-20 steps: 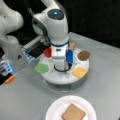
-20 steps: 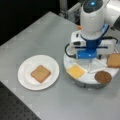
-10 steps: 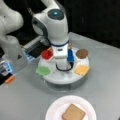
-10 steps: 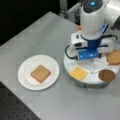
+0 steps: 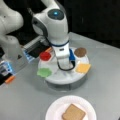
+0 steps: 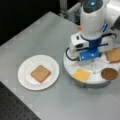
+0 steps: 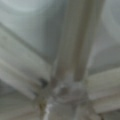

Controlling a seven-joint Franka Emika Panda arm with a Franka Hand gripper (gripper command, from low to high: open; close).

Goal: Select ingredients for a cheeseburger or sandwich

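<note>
Jaws [image 5: 65,65]: low over the hub of the round white divided tray [image 5: 62,78]; spread or pressed together, I cannot tell.
Nearest ingredients: orange cheese square [image 5: 83,67] toward a front view's right, green lettuce piece [image 5: 44,72] left.
Sandwich: one brown toast square [image 5: 73,113] on the white round plate [image 5: 53,110], near the tray on the grey tabletop [image 6: 45,35].

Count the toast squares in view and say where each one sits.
2. One toast square lies on the white plate. The other toast square sits on the round tray, at a front view's right, beside the arm. More may be hidden under the arm.
</note>
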